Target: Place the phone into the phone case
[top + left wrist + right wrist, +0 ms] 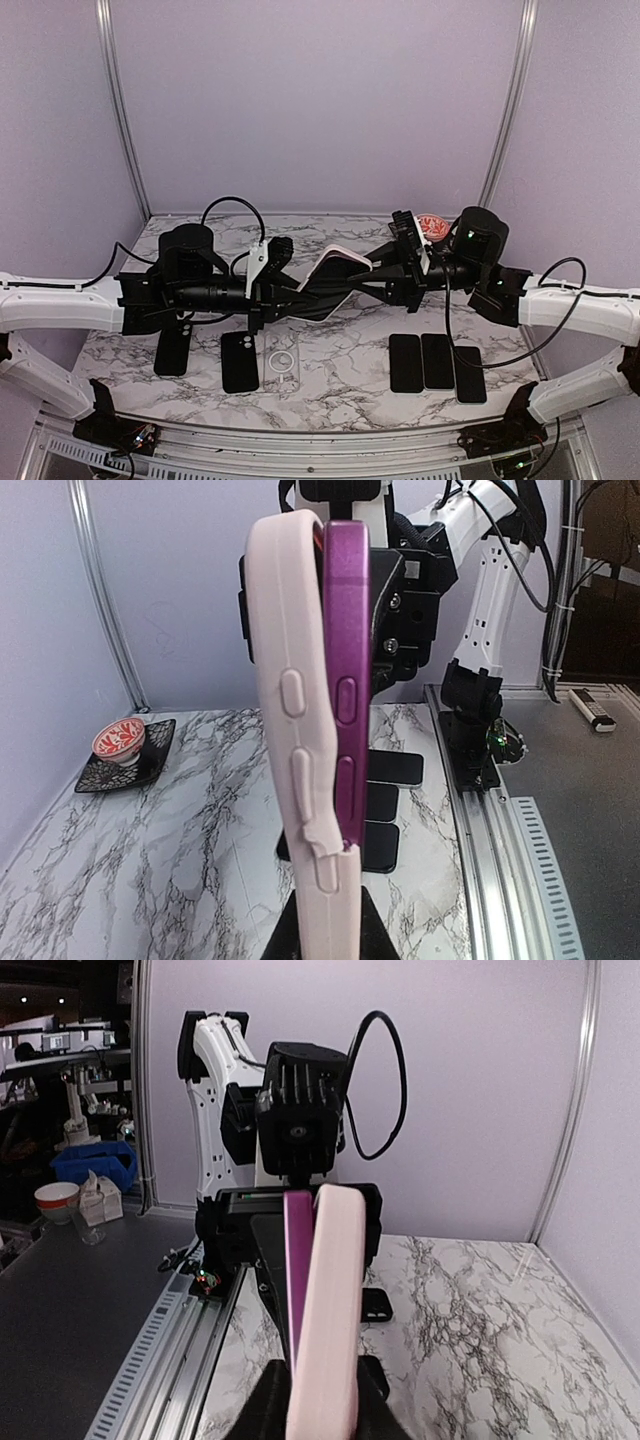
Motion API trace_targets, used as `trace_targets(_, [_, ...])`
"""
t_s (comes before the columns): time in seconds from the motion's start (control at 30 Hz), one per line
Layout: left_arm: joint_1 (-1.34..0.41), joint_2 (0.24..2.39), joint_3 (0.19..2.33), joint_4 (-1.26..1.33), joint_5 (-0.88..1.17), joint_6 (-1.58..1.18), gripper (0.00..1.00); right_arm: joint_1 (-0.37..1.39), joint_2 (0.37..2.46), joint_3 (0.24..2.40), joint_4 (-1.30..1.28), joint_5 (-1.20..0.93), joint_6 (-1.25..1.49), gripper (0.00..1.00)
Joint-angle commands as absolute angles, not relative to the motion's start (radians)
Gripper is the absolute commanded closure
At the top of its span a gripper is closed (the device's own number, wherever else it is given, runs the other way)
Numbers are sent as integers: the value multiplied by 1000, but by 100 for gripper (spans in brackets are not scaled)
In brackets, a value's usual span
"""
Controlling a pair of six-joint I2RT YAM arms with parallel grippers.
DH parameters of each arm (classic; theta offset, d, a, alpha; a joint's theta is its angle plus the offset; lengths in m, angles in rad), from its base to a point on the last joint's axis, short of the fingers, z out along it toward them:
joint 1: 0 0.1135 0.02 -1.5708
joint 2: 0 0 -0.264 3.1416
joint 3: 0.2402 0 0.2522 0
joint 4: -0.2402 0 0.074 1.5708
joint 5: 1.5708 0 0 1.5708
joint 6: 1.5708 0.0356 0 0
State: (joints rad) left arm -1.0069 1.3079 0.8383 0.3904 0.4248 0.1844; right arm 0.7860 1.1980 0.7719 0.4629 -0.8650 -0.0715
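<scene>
A purple phone (322, 292) and a pale pink phone case (338, 262) are held edge-up in the air over the table's middle, between my two grippers. My left gripper (292, 290) is shut on one end, my right gripper (380, 270) on the other. In the left wrist view the phone (346, 680) sits inside the case (292, 680) at the end between my fingers (330, 935), and the case bows away from it at the far end. In the right wrist view the phone (298, 1260) and the case (332, 1300) stand side by side between my fingers (322, 1415).
Two dark phones (172, 350) (240, 362) and a clear case (282, 360) lie on the marble table (340, 385) at front left. Three dark phones (437, 362) lie in a row at front right. A red-and-white object on a black coaster (432, 225) sits at the back right.
</scene>
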Motion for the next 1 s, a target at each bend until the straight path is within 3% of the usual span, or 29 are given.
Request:
trace_targets(0.0, [-1003, 1278, 823, 423, 322, 210, 100, 799, 1177, 852, 336, -786, -201, 53])
trace_targets(0.13, [-1005, 1250, 777, 385, 214, 318, 100, 802, 1142, 885, 112, -600, -416, 27])
trace_targets(0.17, [-1005, 1252, 781, 369, 196, 334, 100, 808, 1141, 892, 90, -587, -463, 12])
trace_targets(0.33, [-1007, 1261, 797, 332, 157, 384, 100, 872, 1199, 976, 8, -546, -614, 10])
trace_targets(0.47, [-1009, 1254, 796, 327, 157, 394, 100, 897, 1294, 1080, -128, -564, -679, 21])
trace_targets(0.7, [-1011, 1251, 793, 319, 159, 397, 100, 906, 1341, 1114, -117, -626, -676, 58])
trace_targets(0.87, [-1011, 1247, 790, 319, 157, 397, 100, 907, 1338, 1118, -129, -603, -666, 100])
trace_targets(0.97, [-1012, 1243, 784, 319, 166, 390, 100, 906, 1321, 1105, -123, -623, -672, 100])
